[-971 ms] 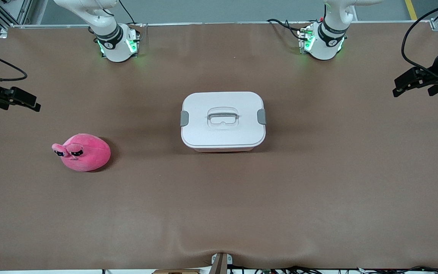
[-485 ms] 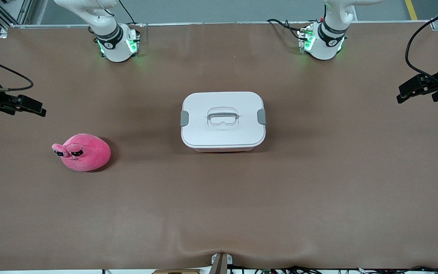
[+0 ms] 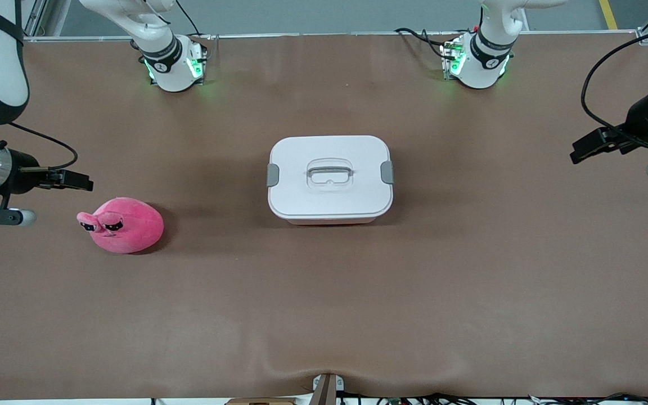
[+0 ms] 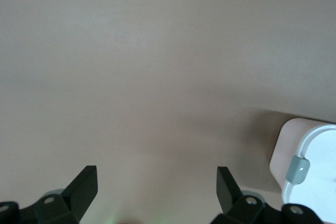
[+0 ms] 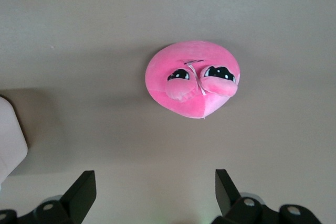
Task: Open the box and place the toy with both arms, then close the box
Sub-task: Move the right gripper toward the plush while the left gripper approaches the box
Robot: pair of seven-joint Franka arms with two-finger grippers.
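Currently: box [image 3: 329, 179] white-lidded, clips grey | toy [image 3: 124, 225] pink, stalk-eyed

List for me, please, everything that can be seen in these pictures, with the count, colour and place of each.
table: one, brown cover, bearing everything below.
box: one, white lid shut on a pink tub, at the middle of the table.
clips: two, grey, one at each short end of the lid.
handle: one, clear, recessed in the middle of the lid.
toy: one, bright pink plush with two black-and-white eyes, toward the right arm's end of the table, slightly nearer the front camera than the box.
right gripper: one, black, fingers open, over the table beside the toy.
left gripper: one, black, fingers open, over the table toward the left arm's end.
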